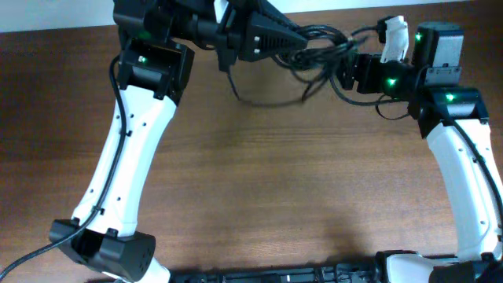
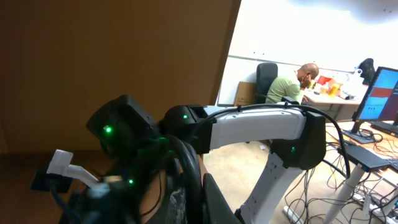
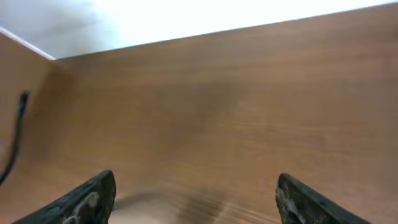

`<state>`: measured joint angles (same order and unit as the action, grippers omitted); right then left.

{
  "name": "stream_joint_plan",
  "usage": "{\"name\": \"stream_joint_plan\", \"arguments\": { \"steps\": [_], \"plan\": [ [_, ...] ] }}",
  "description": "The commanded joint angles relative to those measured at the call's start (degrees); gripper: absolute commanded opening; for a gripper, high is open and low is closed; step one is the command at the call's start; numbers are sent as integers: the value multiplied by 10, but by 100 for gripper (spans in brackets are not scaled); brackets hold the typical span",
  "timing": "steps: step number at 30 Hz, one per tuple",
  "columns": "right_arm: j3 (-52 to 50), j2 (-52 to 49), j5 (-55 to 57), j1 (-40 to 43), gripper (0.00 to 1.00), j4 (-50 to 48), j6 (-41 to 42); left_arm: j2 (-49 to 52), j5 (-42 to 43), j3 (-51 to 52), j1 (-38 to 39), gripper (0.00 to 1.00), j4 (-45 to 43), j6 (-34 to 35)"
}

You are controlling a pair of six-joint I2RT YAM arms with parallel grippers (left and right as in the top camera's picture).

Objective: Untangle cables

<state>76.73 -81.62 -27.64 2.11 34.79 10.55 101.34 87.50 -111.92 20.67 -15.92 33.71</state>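
Note:
The cables (image 1: 322,49) are a loose tangle of thin black cords held above the brown table (image 1: 259,173) at the far edge. My left gripper (image 1: 302,41) points right and is shut on the bundle. In the left wrist view a black cord (image 2: 189,171) runs down between its fingers (image 2: 193,208). One cord end (image 1: 229,79) hangs down to the left, and a loop (image 1: 271,101) sags below. My right gripper (image 1: 350,72) sits just right of the tangle. In the right wrist view its fingers (image 3: 196,199) are wide apart and empty, with one cord (image 3: 15,134) at the left edge.
The right arm's wrist carries a white part (image 1: 394,35) close to the tangle; it also shows in the left wrist view (image 2: 65,165). Both white arm links (image 1: 130,149) (image 1: 464,181) stand along the table's sides. An office with a seated person (image 2: 292,84) lies beyond the table.

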Motion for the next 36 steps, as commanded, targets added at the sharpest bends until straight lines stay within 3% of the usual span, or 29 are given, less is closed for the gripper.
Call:
{"name": "stream_joint_plan", "arguments": {
  "steps": [1,12,19,30,32,33,34,35,36],
  "plan": [
    [2,-2,64,2,80,16,10,-21,-4,-14,-10,0,-10,2],
    [2,71,-42,2,80,16,5,-20,-18,-14,-58,0,-9,1],
    [2,193,-236,2,81,-50,-164,-19,-18,-14,-58,0,-9,1],
    [2,220,-247,2,83,-117,-163,-19,13,-14,26,0,2,1],
    [2,220,-247,2,59,-117,-163,-19,19,-14,33,0,2,1],
    [2,220,-247,2,39,-117,-163,-19,19,-14,38,0,2,1],
    [2,220,-247,2,11,-117,-163,-19,18,-14,40,0,1,1],
    [2,220,-247,2,4,-116,-163,-19,16,-14,39,0,1,-4],
    [2,220,-246,2,4,-114,-163,-19,12,-14,36,0,1,-8]
  ]
}}
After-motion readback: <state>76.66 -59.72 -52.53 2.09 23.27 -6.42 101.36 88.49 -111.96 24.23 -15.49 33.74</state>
